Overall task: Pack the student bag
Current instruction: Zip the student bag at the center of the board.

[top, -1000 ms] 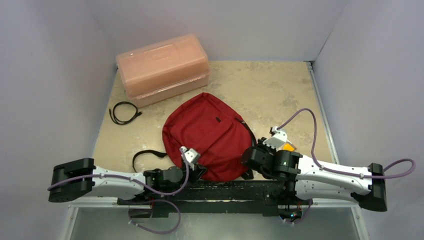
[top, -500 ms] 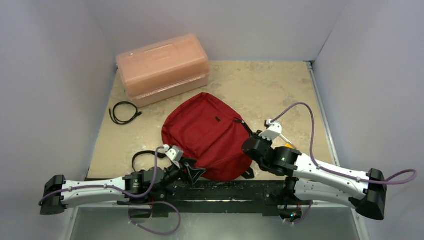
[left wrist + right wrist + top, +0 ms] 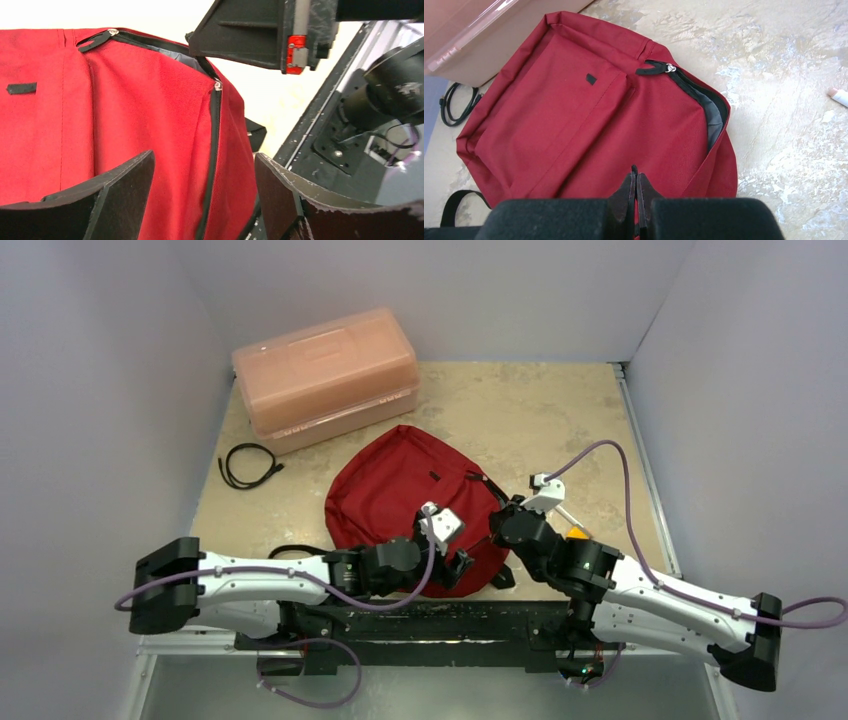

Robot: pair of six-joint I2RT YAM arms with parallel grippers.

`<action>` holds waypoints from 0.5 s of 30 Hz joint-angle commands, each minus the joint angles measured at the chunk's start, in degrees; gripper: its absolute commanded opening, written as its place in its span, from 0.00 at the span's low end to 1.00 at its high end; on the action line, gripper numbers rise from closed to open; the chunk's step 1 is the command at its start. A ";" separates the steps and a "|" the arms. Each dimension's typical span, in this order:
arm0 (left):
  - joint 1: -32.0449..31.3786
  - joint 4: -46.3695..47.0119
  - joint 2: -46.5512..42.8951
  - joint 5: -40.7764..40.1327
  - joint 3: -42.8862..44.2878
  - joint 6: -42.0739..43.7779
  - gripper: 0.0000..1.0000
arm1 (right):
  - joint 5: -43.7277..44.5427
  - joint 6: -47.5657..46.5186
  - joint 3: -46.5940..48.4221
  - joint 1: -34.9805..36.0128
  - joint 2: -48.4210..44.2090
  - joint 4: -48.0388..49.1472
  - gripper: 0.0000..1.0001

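Note:
The student bag (image 3: pixel 400 495) lies flat in the middle of the table, dark red, its main zipper partly open and showing grey lining (image 3: pixel 714 117). My left gripper (image 3: pixel 458 566) hovers open over the bag's near right part. In the left wrist view the black zipper line (image 3: pixel 215 135) runs between its fingers (image 3: pixel 125 185) of the left gripper (image 3: pixel 204 155). My right gripper (image 3: pixel 498 526) is shut at the bag's right edge. In the right wrist view a small black tab of the bag sticks out between the tips of the right gripper (image 3: pixel 634 172).
A translucent orange-pink box (image 3: pixel 325 375) stands at the back left. A coiled black cable (image 3: pixel 248 465) lies left of the bag, and a black strap (image 3: pixel 290 550) trails off its near left side. A small orange item (image 3: pixel 577 533) and a pale stick (image 3: pixel 838 96) lie to the right.
My left gripper opened at the bag's near left corner, then swung right along the near edge toward the right corner. My right gripper shifted slightly inward, still shut.

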 commanded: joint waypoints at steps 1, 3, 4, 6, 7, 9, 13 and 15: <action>2.03 5.54 5.60 2.02 3.65 3.32 0.70 | 0.27 -0.44 0.10 -0.23 -1.00 2.48 0.00; 2.35 7.12 7.51 3.75 3.69 3.15 0.68 | 0.66 0.21 0.38 -0.23 -1.29 1.70 0.00; 2.44 7.78 8.40 4.36 3.74 3.18 0.67 | 0.77 0.55 0.42 -0.23 -1.38 1.29 0.00; 2.88 8.04 10.42 5.53 4.35 3.08 0.63 | 0.77 1.43 0.34 -0.23 -1.05 0.75 0.00; 3.09 8.08 11.26 6.09 4.64 3.10 0.59 | 1.10 2.03 0.37 -0.23 -0.63 0.47 0.00; 3.93 8.07 12.19 6.95 4.64 2.87 0.45 | 1.84 2.96 0.57 -0.24 0.51 -0.18 0.00; 4.90 8.00 10.41 6.77 2.29 2.82 0.06 | 3.52 5.36 1.46 -0.39 3.37 -2.35 0.00; 4.92 7.80 7.86 5.67 0.04 2.85 0.00 | 4.68 7.52 2.03 -0.85 4.91 -4.69 0.00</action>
